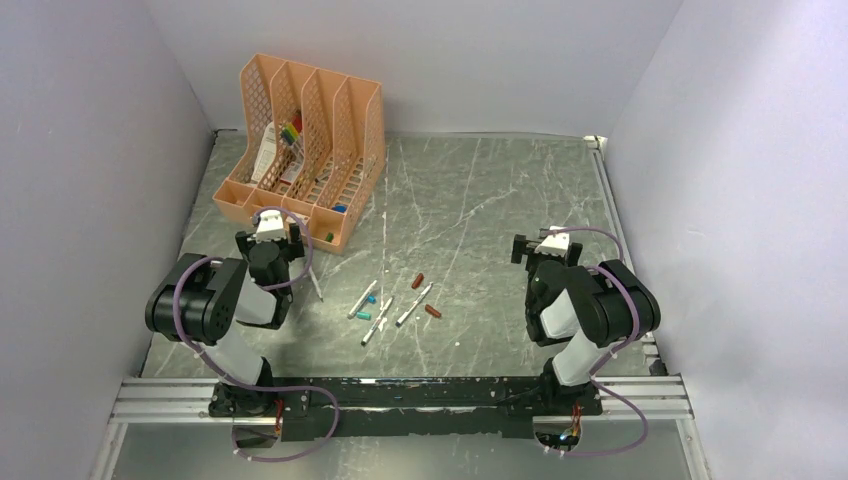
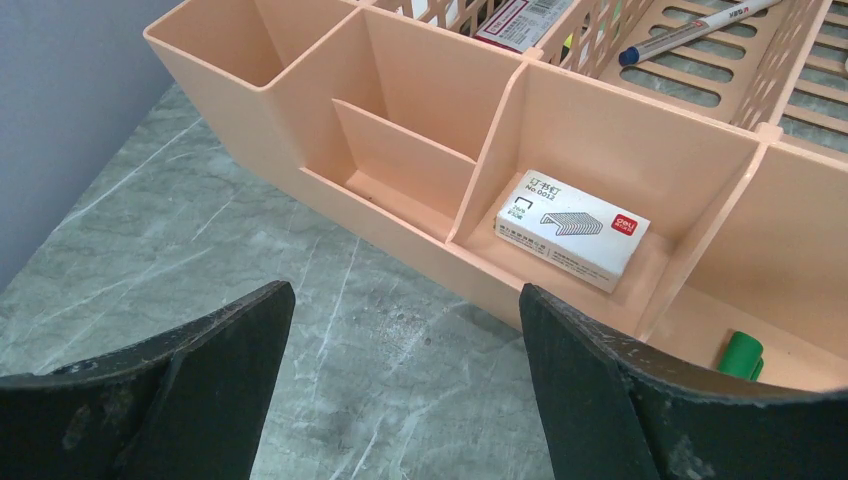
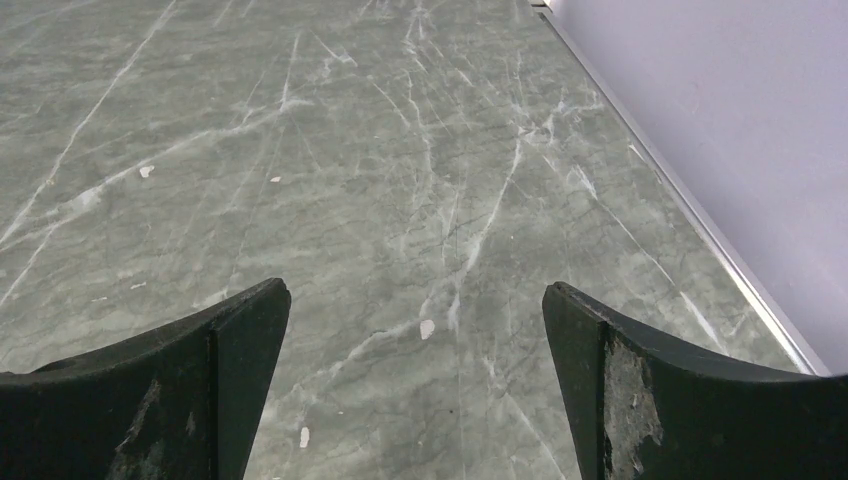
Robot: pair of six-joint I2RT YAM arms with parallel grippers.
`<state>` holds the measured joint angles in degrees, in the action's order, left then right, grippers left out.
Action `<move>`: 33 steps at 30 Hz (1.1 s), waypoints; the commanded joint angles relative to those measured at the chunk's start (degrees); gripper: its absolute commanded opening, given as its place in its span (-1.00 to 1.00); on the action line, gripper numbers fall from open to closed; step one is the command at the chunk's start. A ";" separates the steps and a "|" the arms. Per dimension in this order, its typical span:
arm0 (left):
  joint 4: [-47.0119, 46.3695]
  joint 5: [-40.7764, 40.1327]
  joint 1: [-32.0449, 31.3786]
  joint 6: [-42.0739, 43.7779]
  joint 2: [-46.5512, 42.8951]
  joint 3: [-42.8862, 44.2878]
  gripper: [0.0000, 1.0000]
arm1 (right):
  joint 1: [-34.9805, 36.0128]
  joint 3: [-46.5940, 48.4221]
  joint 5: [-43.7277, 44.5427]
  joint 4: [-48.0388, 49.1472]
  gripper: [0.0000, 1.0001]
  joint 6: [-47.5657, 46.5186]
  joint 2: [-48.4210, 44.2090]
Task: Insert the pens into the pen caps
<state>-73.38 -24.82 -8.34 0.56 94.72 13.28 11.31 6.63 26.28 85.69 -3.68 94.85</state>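
Several white-grey pens point(image 1: 378, 320) lie loose in the middle of the table in the top view, between the two arms. Two dark red pen caps point(image 1: 419, 280) point(image 1: 433, 311) and small teal caps point(image 1: 366, 314) lie among them. My left gripper point(image 1: 272, 238) point(image 2: 405, 291) is open and empty, just in front of the peach organiser and left of the pens. My right gripper point(image 1: 547, 246) point(image 3: 415, 289) is open and empty over bare table to the right of the pens. The right wrist view shows no pens or caps.
A peach desk organiser point(image 1: 300, 150) point(image 2: 420, 250) stands at the back left, holding a staple box point(image 2: 572, 228), a green item point(image 2: 740, 355), a blue-capped pen point(image 2: 690, 32) and bright markers point(image 1: 290, 130). A thin grey pen point(image 1: 314, 278) lies beside the left arm. Walls enclose the table.
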 commanded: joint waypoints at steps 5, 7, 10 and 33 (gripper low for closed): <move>-0.85 0.57 0.37 -0.56 -0.72 0.20 0.89 | -0.50 0.33 -0.27 0.80 1.00 0.34 -0.90; -1.61 1.09 0.34 0.01 -0.74 -0.16 0.89 | -0.59 0.36 -0.27 0.83 1.00 0.33 -0.87; -1.41 1.17 -0.23 0.66 -2.18 -0.50 0.89 | -1.53 2.55 -1.08 -4.09 1.00 1.36 -1.24; 62.92 22.51 -7.72 -35.93 -36.08 25.27 0.89 | -0.81 28.32 -29.14 -76.29 1.00 32.51 -47.27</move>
<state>-26.30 -15.03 -19.57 -25.43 56.10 35.03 10.33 31.90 -1.06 27.49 14.87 49.43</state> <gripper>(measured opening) 0.944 0.999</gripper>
